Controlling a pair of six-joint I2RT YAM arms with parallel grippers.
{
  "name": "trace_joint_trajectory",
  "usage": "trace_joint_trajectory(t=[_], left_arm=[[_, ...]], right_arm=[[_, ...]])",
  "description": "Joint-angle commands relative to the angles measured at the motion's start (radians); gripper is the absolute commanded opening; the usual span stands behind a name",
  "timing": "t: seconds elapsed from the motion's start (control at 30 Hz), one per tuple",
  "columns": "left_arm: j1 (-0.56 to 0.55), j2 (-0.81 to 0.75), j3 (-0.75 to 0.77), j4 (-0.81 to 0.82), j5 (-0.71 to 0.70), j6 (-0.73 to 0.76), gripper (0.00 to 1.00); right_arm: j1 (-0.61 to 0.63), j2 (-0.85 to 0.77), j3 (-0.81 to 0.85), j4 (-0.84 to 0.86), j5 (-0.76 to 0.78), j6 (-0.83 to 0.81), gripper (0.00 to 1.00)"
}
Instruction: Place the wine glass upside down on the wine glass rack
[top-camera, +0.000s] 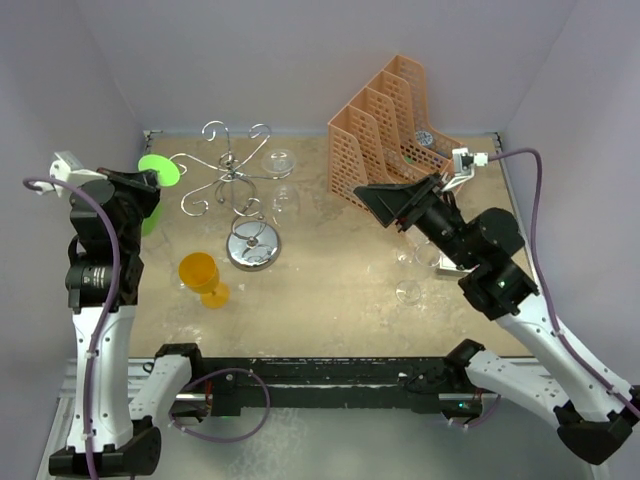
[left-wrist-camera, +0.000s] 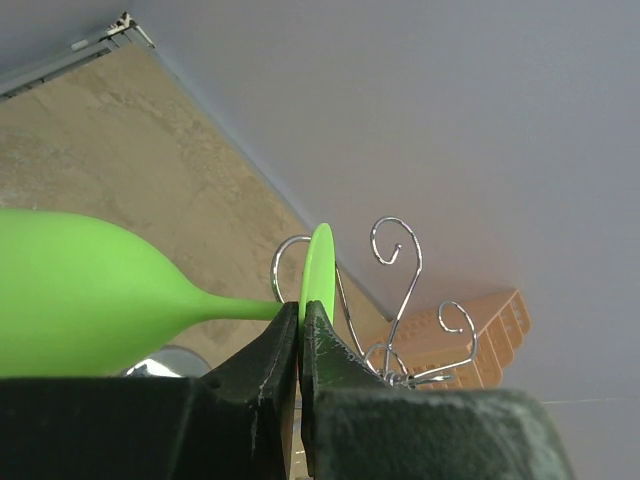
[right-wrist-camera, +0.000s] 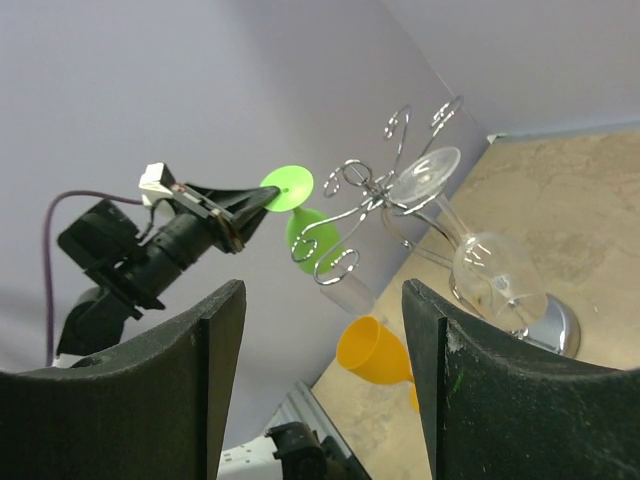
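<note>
Left gripper (left-wrist-camera: 300, 318) clamps green wine glass (left-wrist-camera: 90, 290) by its foot, beside wine glass rack (top-camera: 235, 180), far-left corner; right gripper (right-wrist-camera: 320, 300) wide open, empty.

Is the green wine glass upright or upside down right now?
Upside down, roughly: the green wine glass hangs bowl-down, its foot uppermost, pinched in the left gripper.

White-shelled, black-jointed arms (top-camera: 100, 340) with purple cables (top-camera: 116, 265); black wedge-shaped left gripper (left-wrist-camera: 303, 312) and right gripper (right-wrist-camera: 322, 292).
</note>
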Motion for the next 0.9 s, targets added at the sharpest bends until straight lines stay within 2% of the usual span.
trace_joint_trajectory(t=[0.0,0.2,0.33,0.63,0.87], left_arm=[[0.002,-0.025,0.002,0.006,0.044,-0.021,0.0],[0.002,-0.028,-0.053,0.102,0.212,-0.121,0.0],[0.002,-0.028,-0.062,0.079,0.159,-0.109,0.0],[0.002,-0.036,-0.117,0.18,0.24,-0.148,0.0],[0.003,-0.026,-0.128,0.233,0.251,-0.162,0.0]], right_arm=[[0.001,0.01,0.031,0.078,-0.037,-0.027,0.66],[0.001,0.0,0.018,0.076,-0.032,-0.029,0.66],[0.001,-0.008,0.018,0.071,-0.029,-0.031,0.66],[0.0,-0.016,0.016,0.064,-0.028,-0.036,0.66],[0.001,-0.028,0.021,0.049,-0.015,-0.036,0.66]])
